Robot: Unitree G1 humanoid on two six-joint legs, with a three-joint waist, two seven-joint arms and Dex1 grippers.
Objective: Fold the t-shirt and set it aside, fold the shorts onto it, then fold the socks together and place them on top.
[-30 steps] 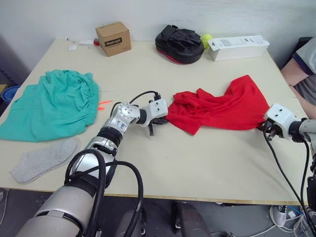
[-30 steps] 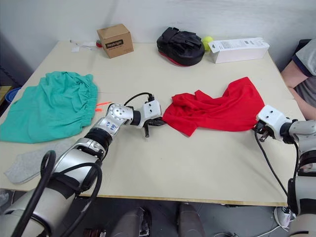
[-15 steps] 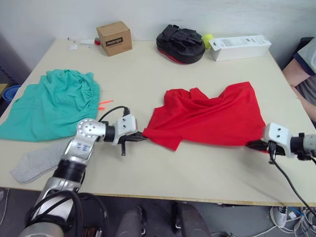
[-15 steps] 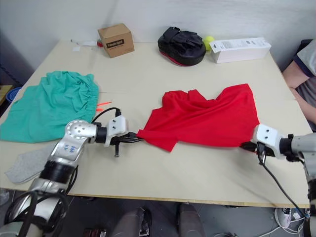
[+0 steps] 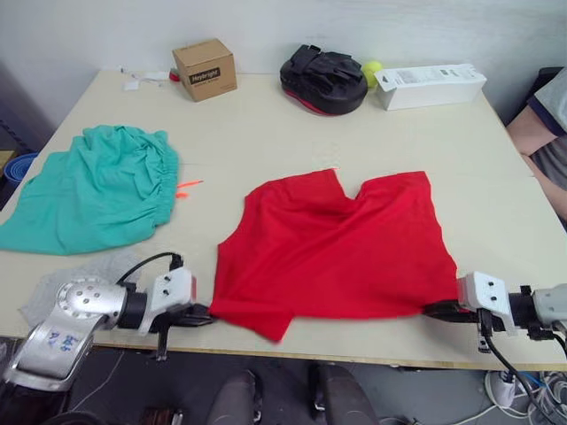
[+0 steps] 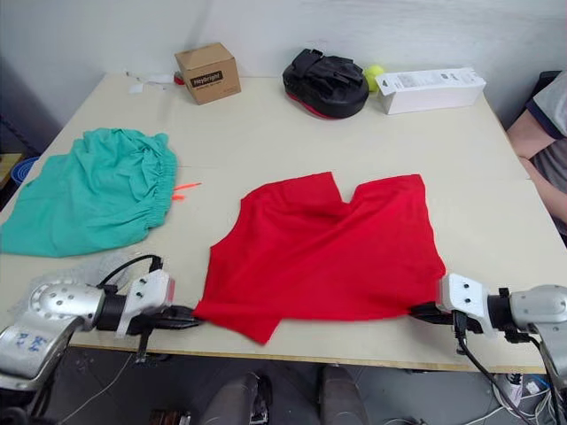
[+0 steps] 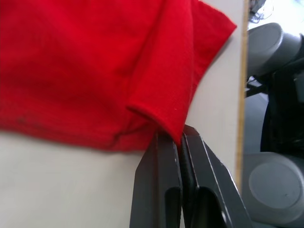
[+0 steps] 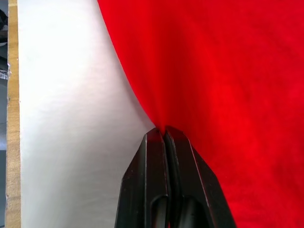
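The left gripper [image 5: 205, 313] is pinching the t-shirt's [image 5: 332, 248] near left corner, fingers closed on the cloth. The right gripper [image 5: 431, 310] is clamping the near right corner likewise. The t-shirt is lying spread on the table [image 5: 266, 133], neck opening pointing left toward the shorts, long axis running left-right. The shorts [image 5: 93, 188] are lying well to its left.

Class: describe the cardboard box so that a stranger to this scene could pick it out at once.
Start at the beige table and look along its far edge to the robot's left. The cardboard box stands there, left of the black bag. It alone is a brown cube with a dark label.
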